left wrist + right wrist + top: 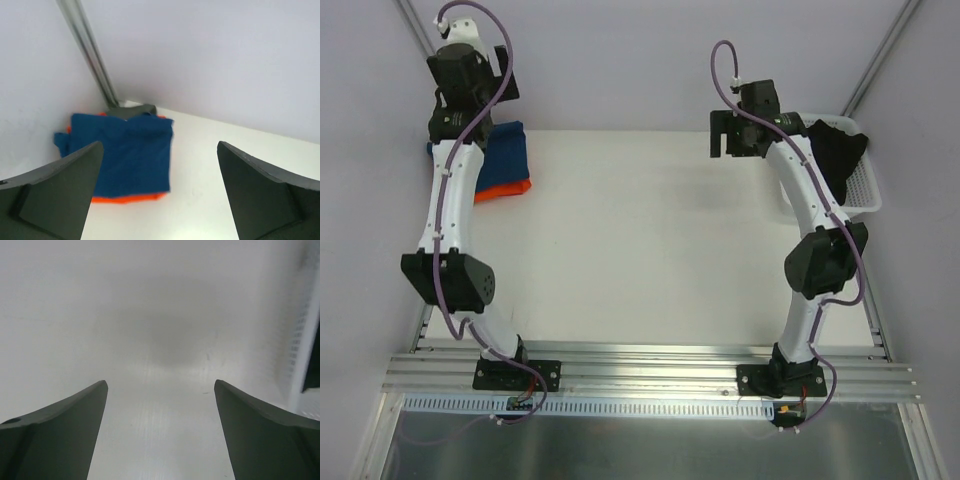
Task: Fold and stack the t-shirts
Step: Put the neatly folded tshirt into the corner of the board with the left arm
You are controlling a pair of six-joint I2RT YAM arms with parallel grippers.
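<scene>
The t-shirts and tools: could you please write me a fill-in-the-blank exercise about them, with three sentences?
1. The blue t-shirt lies ____ the orange t-shirt.
2. The left tool and the right tool are both ____ and hold nothing.
3. The white basket stands on the ____ side of the table.
Missing words: on; open; right.

orange t-shirt (130,199) mostly hidden under navy t-shirt (125,155), basket (300,340) blurred, cut by right edge

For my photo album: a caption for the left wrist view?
Open left pincer facing a folded blue shirt stacked on an orange one.
</scene>
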